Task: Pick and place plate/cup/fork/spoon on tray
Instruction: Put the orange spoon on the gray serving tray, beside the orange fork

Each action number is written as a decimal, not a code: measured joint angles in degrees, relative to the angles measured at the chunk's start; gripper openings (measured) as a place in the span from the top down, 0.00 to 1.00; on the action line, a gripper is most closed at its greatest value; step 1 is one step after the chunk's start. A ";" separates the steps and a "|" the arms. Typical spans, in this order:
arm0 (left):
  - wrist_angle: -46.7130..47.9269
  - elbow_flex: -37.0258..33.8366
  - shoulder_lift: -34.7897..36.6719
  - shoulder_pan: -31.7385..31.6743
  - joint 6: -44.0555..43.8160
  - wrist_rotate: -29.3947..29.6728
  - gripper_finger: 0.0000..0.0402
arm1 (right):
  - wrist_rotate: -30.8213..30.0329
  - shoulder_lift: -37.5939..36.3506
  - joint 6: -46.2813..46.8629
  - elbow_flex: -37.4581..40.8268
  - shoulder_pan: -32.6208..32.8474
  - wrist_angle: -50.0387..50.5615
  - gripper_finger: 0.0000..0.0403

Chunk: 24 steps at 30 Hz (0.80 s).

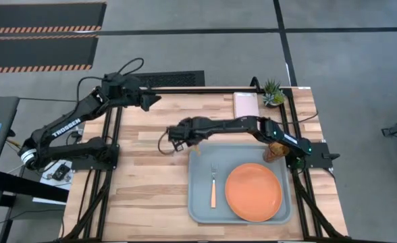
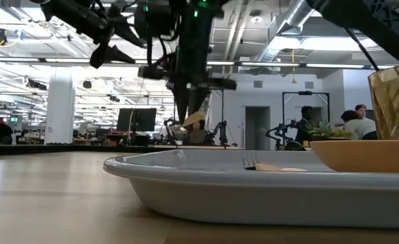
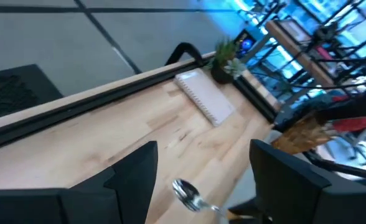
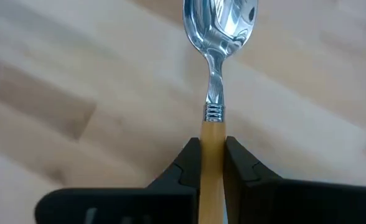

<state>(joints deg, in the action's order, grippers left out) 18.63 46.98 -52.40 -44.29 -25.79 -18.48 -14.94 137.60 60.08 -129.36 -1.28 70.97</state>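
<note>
My right gripper (image 1: 174, 137) reaches over the table's middle, just beyond the tray's far left corner, and is shut on the spoon (image 4: 219, 25), which has a silver bowl and an orange handle. The grey-blue tray (image 1: 200, 202) holds the orange plate (image 1: 253, 192) lying flat at its right and the fork (image 1: 213, 185) lying at its left. The amber cup (image 1: 274, 151) stands in the tray's far right corner, partly under my right arm. My left gripper (image 3: 205, 149) is open and empty near the table's far left edge (image 1: 151, 100). My right gripper pinches the spoon's orange handle (image 4: 211, 149) between its two fingers, close behind the metal neck. The fingers slant down from the table's right side and the spoon runs along them, its bowl (image 4: 220, 22) sticking out ahead of the fingertips. The low view shows it lifted clear of the table.
A pale pink pad (image 1: 247, 104) and a small green potted plant (image 1: 273, 93) sit at the table's far right edge. Bare wood lies left of the tray (image 1: 144, 175). People stand in the room beyond the table (image 2: 352, 125).
</note>
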 joint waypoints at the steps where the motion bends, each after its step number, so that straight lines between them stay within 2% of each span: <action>1: -0.05 0.00 0.15 0.00 -0.26 -0.65 0.40 | -0.06 0.00 1.43 -0.58 1.11 1.33 0.90; 7: 0.02 0.00 0.26 0.00 -1.66 -5.72 0.40 | -0.22 0.00 12.47 -2.60 8.37 6.21 0.90; 16: 0.04 0.00 0.35 0.00 -3.87 -12.70 0.40 | -1.36 -0.04 38.64 -2.58 20.07 10.58 0.88; 20: 0.04 0.00 0.35 0.00 -4.77 -14.80 0.40 | -1.77 0.02 44.10 -2.58 21.80 13.81 0.88; 24: 0.07 0.00 0.35 0.00 -5.64 -16.14 0.40 | -1.45 1.41 46.55 -2.57 22.16 12.41 0.88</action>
<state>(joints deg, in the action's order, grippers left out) 18.70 46.98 -52.05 -44.29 -31.43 -34.62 -16.39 139.01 106.63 -131.93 20.88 83.39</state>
